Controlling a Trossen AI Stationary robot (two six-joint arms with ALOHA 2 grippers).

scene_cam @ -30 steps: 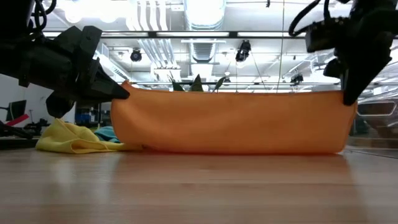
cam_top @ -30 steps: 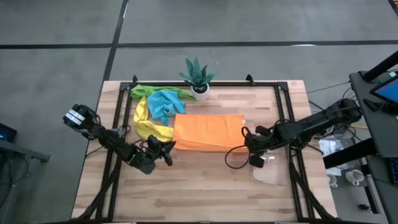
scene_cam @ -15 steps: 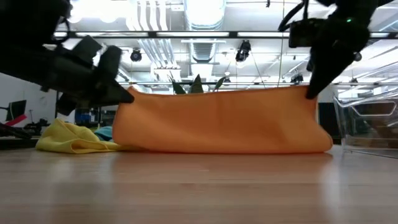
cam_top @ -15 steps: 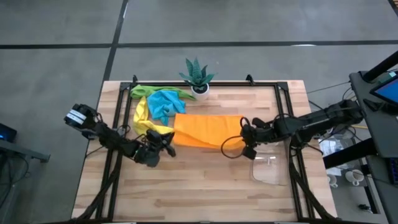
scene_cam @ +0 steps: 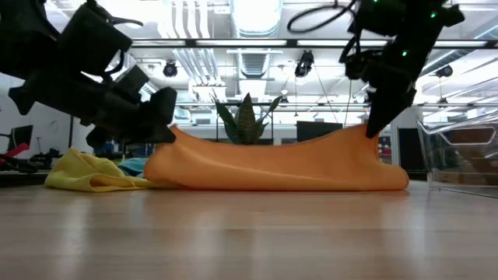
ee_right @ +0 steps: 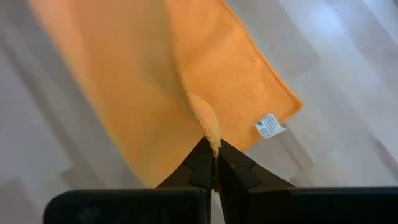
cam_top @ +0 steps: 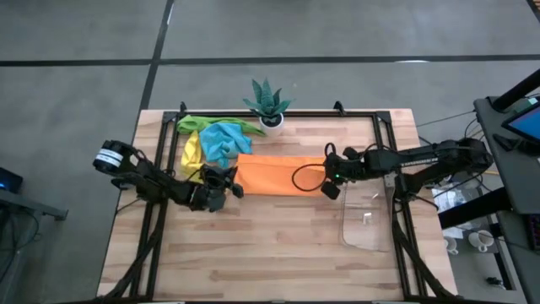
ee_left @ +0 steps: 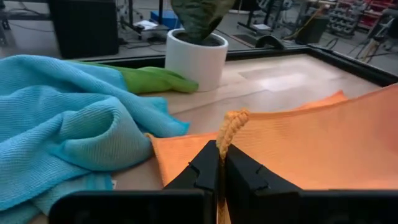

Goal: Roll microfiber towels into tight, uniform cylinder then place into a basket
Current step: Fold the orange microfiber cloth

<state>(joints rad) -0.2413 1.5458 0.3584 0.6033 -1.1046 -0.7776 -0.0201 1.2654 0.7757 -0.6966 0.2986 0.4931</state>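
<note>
— Gripping the orange towel [cam_top: 272,176] at both ends?

— Yes. Left pincer [cam_top: 228,183] closed tight on the corner of the cloth nearest the pile, fingers [ee_left: 205,169] pressed together with a bunched orange edge pinched between them. Right pincer [cam_top: 331,176] likewise clamped on the opposite end, a small fold of orange caught at the fingertips [ee_right: 205,163].

— And the towel itself?

— Spread lengthways across the middle of the wooden surface [cam_top: 270,253], raised at both pinched ends and sagging to the wood between them, as seen in the low view [scene_cam: 272,163]. Folded over on itself, with a small white label [ee_right: 269,125] showing near one corner.

— Other towels?

— Heaped just beside the left pincer: light blue towel [cam_top: 222,140] on top, yellow towel [cam_top: 194,162] under and around it, green towel [cam_top: 199,124] toward the far edge. Blue one touching the orange corner in the left wrist view [ee_left: 68,118].

— Basket?

— Clear plastic basket [cam_top: 367,228] standing on the surface near the right arm, on the near side of the right pincer, apart from the orange cloth.

— Anything else?

— Spiky potted plant [cam_top: 268,103] in a white pot at the far edge, near the green towel.
</note>
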